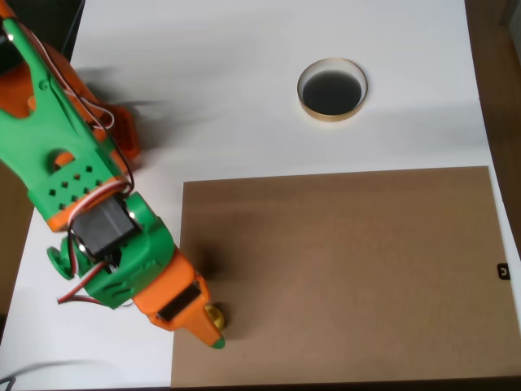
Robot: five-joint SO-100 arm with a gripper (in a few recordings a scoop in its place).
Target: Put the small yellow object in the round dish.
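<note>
Now the end effector (pixel 213 324) is low at the left edge of the brown board (pixel 342 269), near the bottom of the overhead view, and the small yellow object (pixel 215 316) shows only as a little yellow part next to the orange finger and its green tip. The arm covers the rest, so I cannot tell if the fingers are wide, narrow, or already closed on the piece. The round dish (pixel 332 90) stands well apart, on the white table (pixel 244 65) in the upper part of the view, and its dark inside looks empty.

I think the first risk is the grasp itself. The piece is very small and has a round base, so if the fingers close not centered on it, it may slip out sideways or roll over the board. A second risk is that a finger tip pushes it instead of catching it, because only one side of it is visible and the contact is hidden. Later, the way to the dish is long; a weak hold could drop the piece on the table. Also the dish is small and light-looking, so a low approach may knock its rim.
</note>
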